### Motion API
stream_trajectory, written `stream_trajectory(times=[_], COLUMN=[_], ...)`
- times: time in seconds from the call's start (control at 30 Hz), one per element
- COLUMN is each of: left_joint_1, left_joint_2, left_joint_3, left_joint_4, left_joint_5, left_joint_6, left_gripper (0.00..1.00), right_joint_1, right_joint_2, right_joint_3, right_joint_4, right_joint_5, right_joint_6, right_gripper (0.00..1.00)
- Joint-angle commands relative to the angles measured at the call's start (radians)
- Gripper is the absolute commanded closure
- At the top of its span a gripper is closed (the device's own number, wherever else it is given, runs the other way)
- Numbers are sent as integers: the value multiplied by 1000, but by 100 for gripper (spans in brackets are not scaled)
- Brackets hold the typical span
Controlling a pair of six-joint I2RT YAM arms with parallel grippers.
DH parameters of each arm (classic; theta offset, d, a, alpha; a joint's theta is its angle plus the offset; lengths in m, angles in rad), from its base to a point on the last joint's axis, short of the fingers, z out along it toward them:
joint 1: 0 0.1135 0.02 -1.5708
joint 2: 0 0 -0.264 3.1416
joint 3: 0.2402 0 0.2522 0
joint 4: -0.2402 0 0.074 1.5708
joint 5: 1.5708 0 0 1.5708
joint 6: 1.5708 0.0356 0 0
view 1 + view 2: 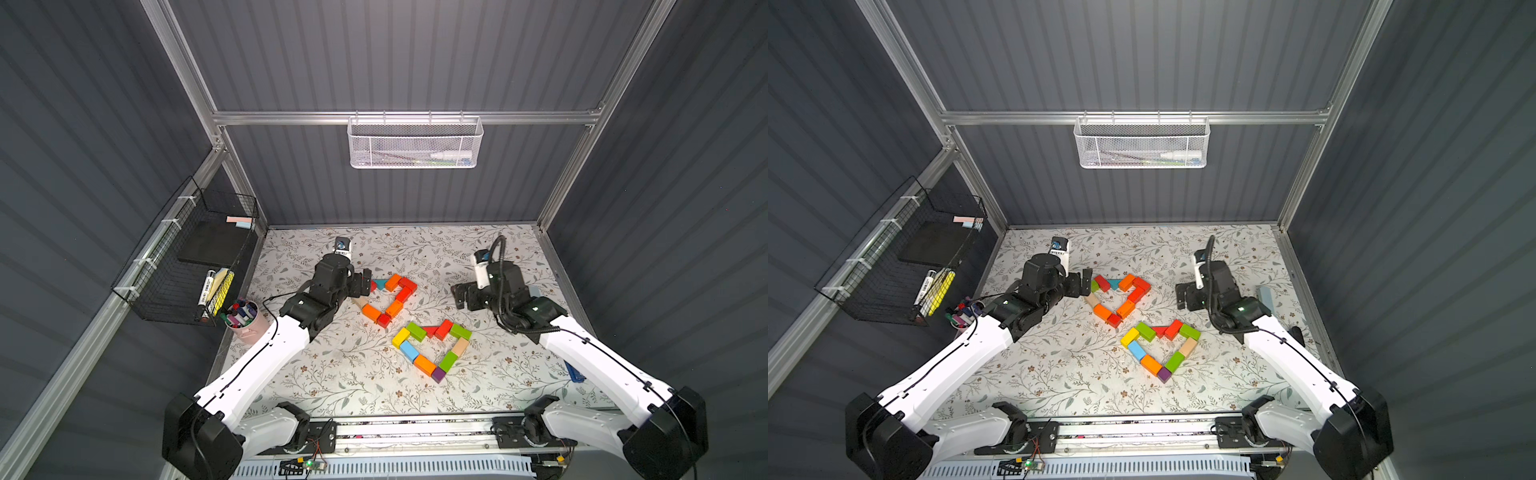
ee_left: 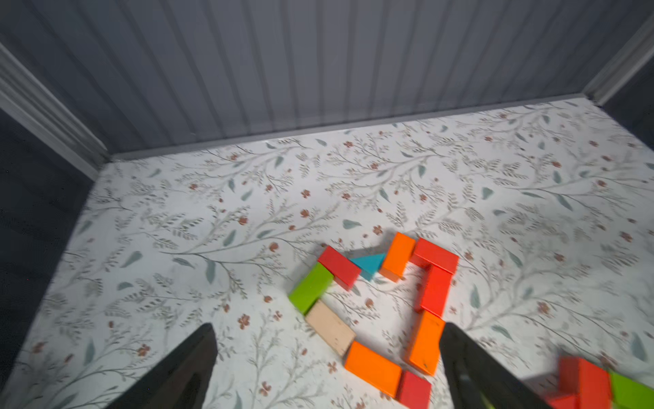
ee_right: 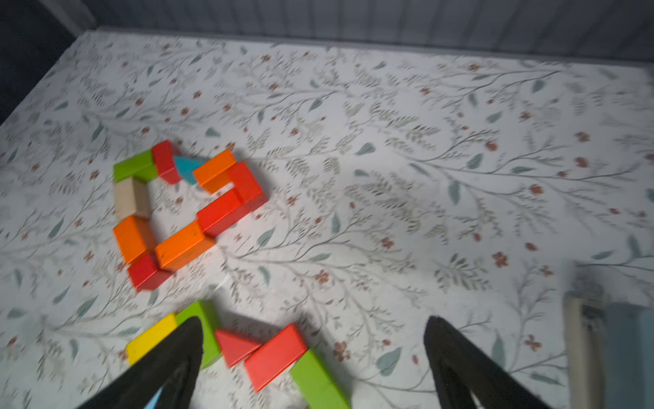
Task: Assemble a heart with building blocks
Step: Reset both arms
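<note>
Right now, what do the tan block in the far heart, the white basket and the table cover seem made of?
Tan block: probably bare wood, matte; its pale face shows no paint, only faint scuffs.
White basket: seemingly metal mesh painted white; a fine see-through grid.
Table cover: a printed sheet, vinyl or paper, I cannot tell which; flat floral pattern with slight glare.

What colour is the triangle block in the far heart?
The triangle block is teal, clearest in the left wrist view.
</note>
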Motion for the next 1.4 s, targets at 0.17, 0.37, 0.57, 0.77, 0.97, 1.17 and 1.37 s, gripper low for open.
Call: stream_trajectory(times=[0.17,0.37,0.57,0.77,0.97,1.17,1.37], left_joint_1=[108,241,299,314,327,365,374], left_joint_2=[28,80,191,304,360,303,283], left_joint_3=[-224,-372,-484,-569,-570,-657,-638], left_joint_4=[371,556,890,1185,1241,1345,1264], left_joint_5=[-183,-171,-92,-54,-33,36,124], left_joint_6=[195,249,320,368,385,359,357], left_gripper=[1,1,1,1,1,1,1], right_joint_1=[-303,-408,-446,-454,-452,-436,-435], right_joint_2=[-39,16,149,282,398,386,376], right_joint_3=[-159,-338,-528,-580,-568,-473,-466], right_joint_4=[218,485,957,1184,1308,1095,1070], right_joint_5=[24,28,-36,-88,-140,-187,-188], right_joint_6=[-100,-134,-115,-104,-146,-173,-176], right_gripper=[1,1,1,1,1,1,1])
